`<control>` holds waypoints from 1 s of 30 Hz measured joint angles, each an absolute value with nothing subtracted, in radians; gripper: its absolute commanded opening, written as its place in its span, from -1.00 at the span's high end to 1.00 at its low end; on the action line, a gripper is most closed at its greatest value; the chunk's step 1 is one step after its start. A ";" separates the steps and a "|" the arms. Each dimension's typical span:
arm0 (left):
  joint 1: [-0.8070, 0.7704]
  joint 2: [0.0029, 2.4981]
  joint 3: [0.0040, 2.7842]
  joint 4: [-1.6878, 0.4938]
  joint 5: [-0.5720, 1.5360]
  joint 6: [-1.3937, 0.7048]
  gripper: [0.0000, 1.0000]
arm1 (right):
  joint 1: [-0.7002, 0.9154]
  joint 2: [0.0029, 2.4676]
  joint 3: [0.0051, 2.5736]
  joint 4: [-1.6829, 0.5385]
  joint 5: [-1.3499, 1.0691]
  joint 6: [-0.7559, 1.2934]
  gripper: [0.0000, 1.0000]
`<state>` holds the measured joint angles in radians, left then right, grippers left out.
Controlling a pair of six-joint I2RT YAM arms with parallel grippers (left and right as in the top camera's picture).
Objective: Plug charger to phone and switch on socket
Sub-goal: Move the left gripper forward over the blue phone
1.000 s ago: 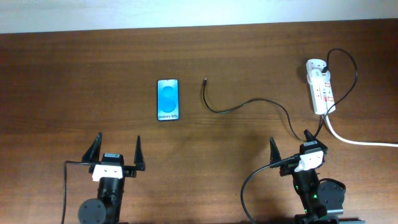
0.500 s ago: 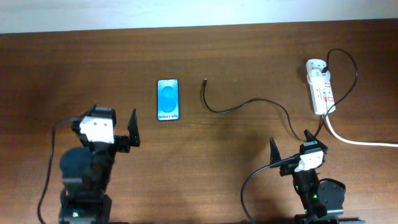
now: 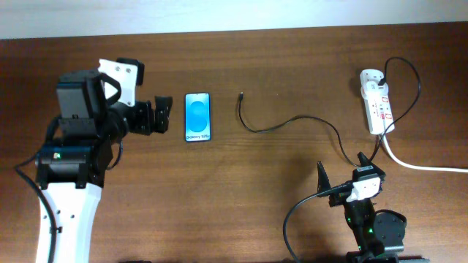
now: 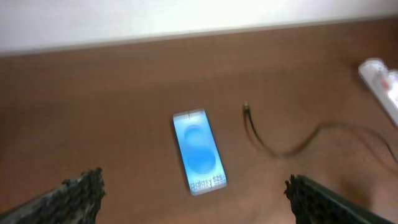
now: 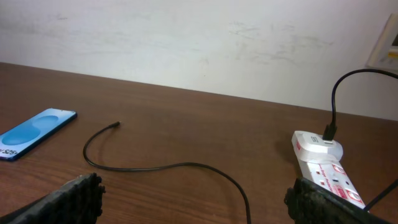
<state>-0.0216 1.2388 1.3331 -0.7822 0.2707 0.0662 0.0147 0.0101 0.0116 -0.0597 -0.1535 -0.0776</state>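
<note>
1. Phone (image 3: 197, 117) lies flat and screen up on the brown table (image 3: 292, 58), left of centre. Its blue display is lit and the lettered end points toward the robot.
2. The charger (image 3: 292, 121) is not in the phone. Its small plug tip rests on the wood just to the right of the phone's far end, apart from it. From there the thin black cable dips, curves right across the table and loops up to a black plug seated in the far end of the socket (image 3: 378, 102).
3. The socket sits at the far right of the table, its red-marked switches facing up. A thick white cord (image 3: 424, 166) leaves its near end and runs off the right edge.
4. The left gripper (image 3: 164, 117) hangs just beside the phone's left edge, fingers spread wide and holding nothing. Its wrist camera, somewhat blurred, shows the phone between the two fingers.
5. The right gripper (image 3: 341, 169) sits low near the front edge on the right, also spread wide and empty. The charger cable passes close by its outer finger in the overhead view; whether they touch cannot be told.
</note>
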 measured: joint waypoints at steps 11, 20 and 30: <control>-0.022 1.251 1.336 -0.804 0.227 -0.026 -0.98 | 0.015 0.010 0.012 -0.060 -0.154 -0.077 -0.97; -0.051 1.353 1.455 -0.813 0.158 -0.151 -0.98 | 0.015 0.010 0.012 -0.060 -0.154 -0.078 -0.97; -0.175 1.718 1.899 -1.130 0.033 -0.159 -0.99 | 0.015 0.010 0.012 -0.060 -0.154 -0.077 -0.97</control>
